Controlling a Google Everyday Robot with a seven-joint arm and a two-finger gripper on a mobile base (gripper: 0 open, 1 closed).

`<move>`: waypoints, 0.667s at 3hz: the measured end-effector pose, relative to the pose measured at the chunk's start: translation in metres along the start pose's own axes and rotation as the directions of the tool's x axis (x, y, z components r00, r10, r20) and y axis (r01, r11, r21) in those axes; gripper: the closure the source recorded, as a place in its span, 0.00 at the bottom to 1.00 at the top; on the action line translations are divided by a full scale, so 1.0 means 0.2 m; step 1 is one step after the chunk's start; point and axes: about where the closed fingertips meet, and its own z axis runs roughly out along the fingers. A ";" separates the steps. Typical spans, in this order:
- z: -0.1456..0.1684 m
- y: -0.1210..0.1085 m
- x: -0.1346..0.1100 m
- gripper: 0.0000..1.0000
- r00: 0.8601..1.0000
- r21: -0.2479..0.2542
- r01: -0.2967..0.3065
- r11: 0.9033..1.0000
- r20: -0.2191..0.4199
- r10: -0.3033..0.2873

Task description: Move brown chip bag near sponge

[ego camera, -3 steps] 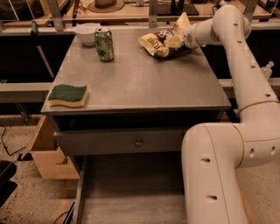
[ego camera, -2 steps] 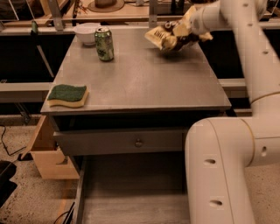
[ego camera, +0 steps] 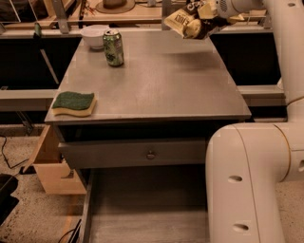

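On the grey table (ego camera: 166,85) a green can (ego camera: 113,47) and a white bowl (ego camera: 93,36) stand at the far left, and the sponge (ego camera: 73,103) lies at the near left corner, so the can sits roughly between the sponge's end and the far edge while the middle of the top is bare. The gripper (ego camera: 207,10) hangs over the far right corner, its jaws pinched on the upper end of the brown chip bag (ego camera: 186,22), which dangles clear of the surface, well apart from the sponge. Several seconds ago the bag lay on the table; it now hangs higher than in either earlier frame.
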 end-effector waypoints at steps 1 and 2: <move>-0.12 -0.01 -0.03 1.00 1.000 0.010 -0.021 1.000 -0.020 0.021; -0.28 0.00 -0.05 1.00 0.995 0.028 -0.065 0.997 -0.073 0.067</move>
